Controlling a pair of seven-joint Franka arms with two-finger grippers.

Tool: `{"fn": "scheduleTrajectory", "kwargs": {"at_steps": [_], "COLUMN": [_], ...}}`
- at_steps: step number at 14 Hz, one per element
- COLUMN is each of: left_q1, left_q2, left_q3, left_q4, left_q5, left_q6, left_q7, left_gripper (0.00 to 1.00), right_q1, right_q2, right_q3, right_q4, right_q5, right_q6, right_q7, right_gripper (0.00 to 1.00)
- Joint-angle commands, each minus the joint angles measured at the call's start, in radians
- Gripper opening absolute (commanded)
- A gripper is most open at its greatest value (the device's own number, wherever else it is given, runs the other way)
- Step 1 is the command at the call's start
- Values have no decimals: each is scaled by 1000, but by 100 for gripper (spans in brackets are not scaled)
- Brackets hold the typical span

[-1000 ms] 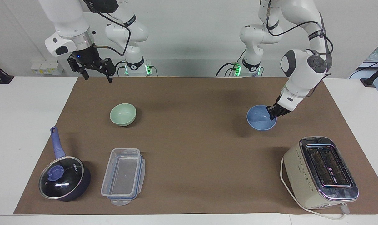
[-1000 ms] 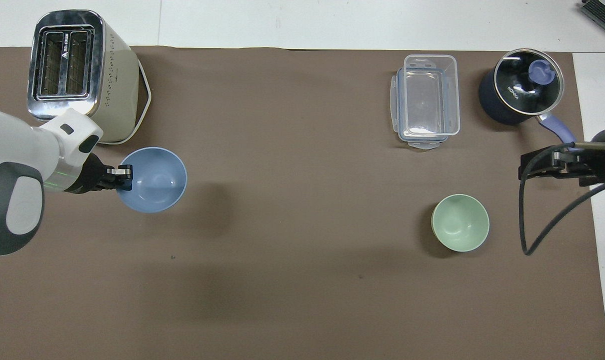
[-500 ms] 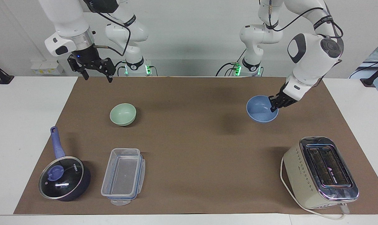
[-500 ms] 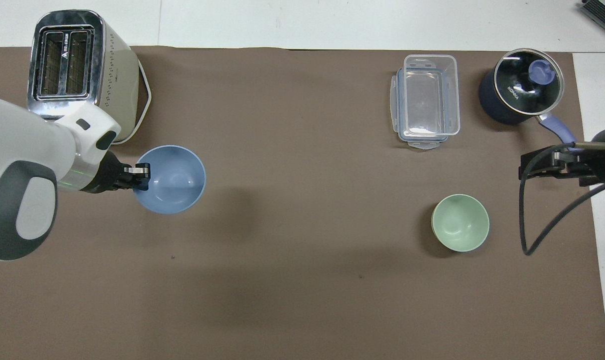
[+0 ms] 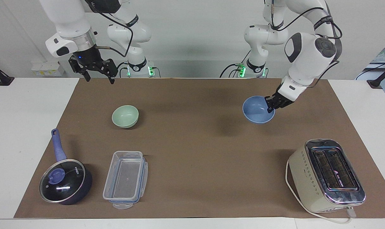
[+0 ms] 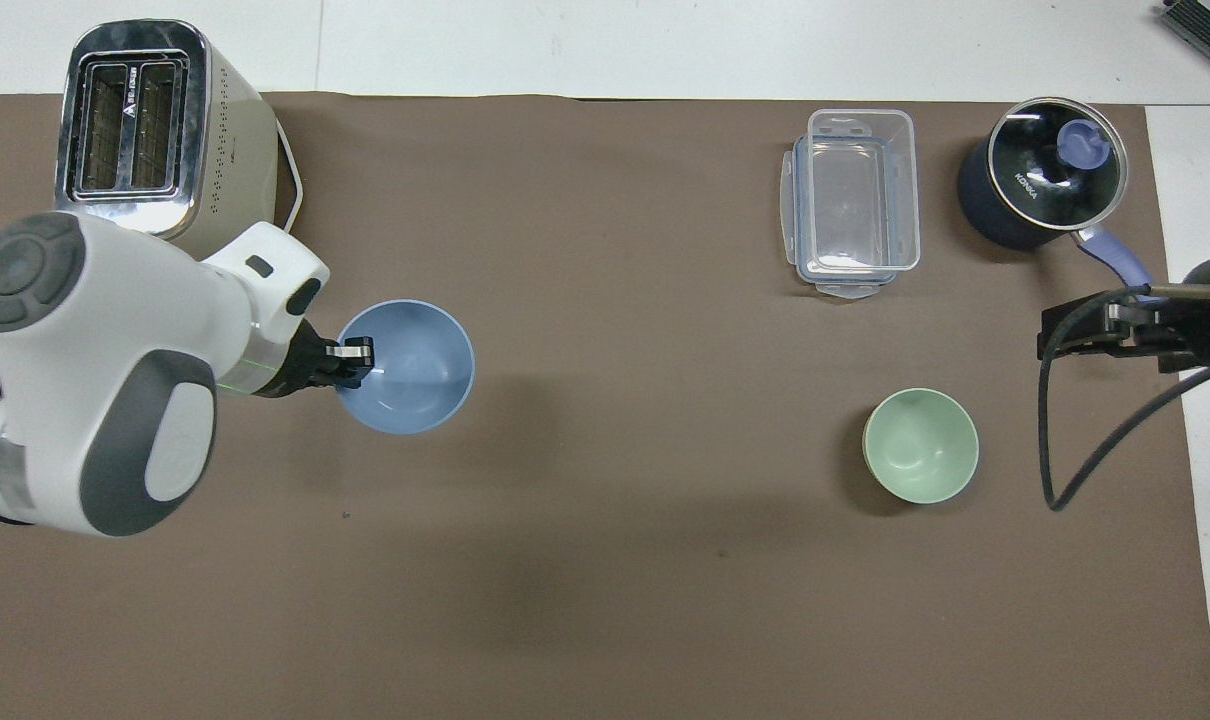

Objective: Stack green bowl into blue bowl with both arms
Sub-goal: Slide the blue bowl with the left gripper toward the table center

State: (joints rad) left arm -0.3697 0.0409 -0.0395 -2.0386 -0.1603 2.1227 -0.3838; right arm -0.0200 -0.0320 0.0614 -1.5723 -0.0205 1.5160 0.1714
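Gripping blue bowl [image 5: 257,110] by rim, mouth up, left gripper [image 5: 270,107].

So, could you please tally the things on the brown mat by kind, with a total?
Bowls: 1, the pale mint-green round bowl
Pots: 1, the dark lidded pot with a blue handle
Containers: 1, the clear plastic box
Toasters: 1, the cream two-slot toaster
Total: 4

This looks like a robot lab, because two big white robot arms [image 5: 307,54] with black cables stand at a white desk [image 5: 27,127] covered by a brown paper sheet [image 5: 192,152], beside a plain wall with power sockets [image 5: 47,69].
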Motion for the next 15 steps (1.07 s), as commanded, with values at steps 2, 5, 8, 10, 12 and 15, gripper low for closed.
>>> {"fn": "scheduleTrajectory", "kwargs": {"at_steps": [2,5,8,10,12,15], "left_q1": [-107,-187,-244,-258,-267,-275], "left_q2": [11,46,74,76,85,134], "left_q3": [15,15,13,13,13,13], "left_q4": [-84,-115,-137,-137,-137,-137], "left_q5": [-16,-16,-16,-16,-16,-16], "left_q6": [126,202,290,292,307,344], "left_q7": [-36,-73,-113,-112,-113,-95], "left_gripper": [0,0,0,0,0,7], "right_q1": [-14,-15,-15,-15,-23,-25], "right_q2": [-28,-28,-28,-28,-28,-28], "right_q3": [0,0,0,0,0,0], "right_q4": [-29,-29,-31,-31,-31,-31], "right_q5": [24,22,24,24,24,24], "right_q6": [-2,-2,-2,-2,0,-2], "right_q7": [-7,-9,-12,-16,-16,-20], "right_gripper": [100,100,100,100,100,100]}}
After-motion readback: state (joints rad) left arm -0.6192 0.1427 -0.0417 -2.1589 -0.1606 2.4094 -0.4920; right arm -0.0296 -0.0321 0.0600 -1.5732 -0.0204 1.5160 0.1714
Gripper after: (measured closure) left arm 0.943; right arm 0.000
